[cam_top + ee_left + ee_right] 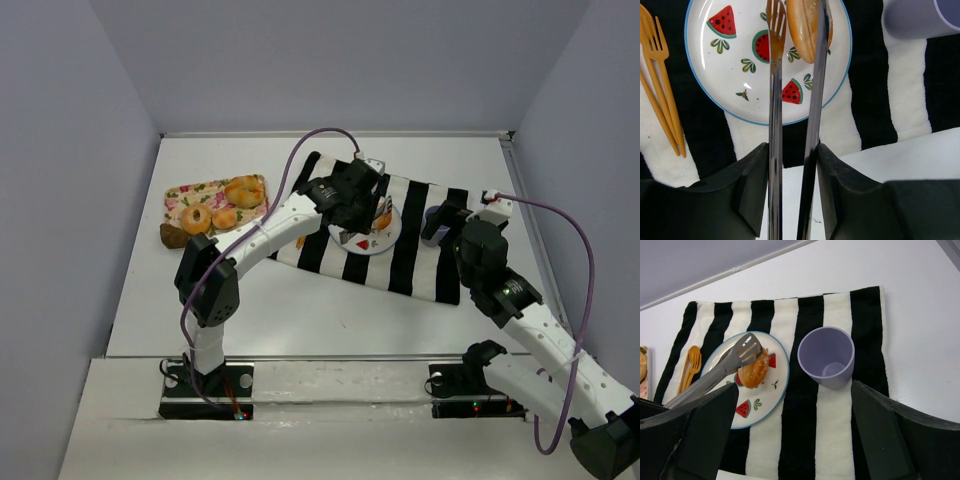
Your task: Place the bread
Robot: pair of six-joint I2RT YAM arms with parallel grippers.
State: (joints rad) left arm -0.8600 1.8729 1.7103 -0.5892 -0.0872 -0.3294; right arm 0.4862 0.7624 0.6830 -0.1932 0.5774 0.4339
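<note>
A golden bread roll (754,372) sits low over the watermelon-print plate (760,405), between the tips of metal tongs (715,372). My left gripper (792,150) is partly open around the two tong arms (775,125), which run up to the bread roll (805,30) at the plate's (725,85) far right side. In the top view the left gripper (350,195) hovers over the plate (365,243). My right gripper (795,386) stands wide open and empty, near the cloth's right edge.
A lilac cup (826,357) stands upright right of the plate on the black-and-white striped cloth (400,260). Orange plastic forks (660,75) lie left of the plate. A floral tray (215,205) with several pastries lies at the left, a dark bun (173,236) beside it.
</note>
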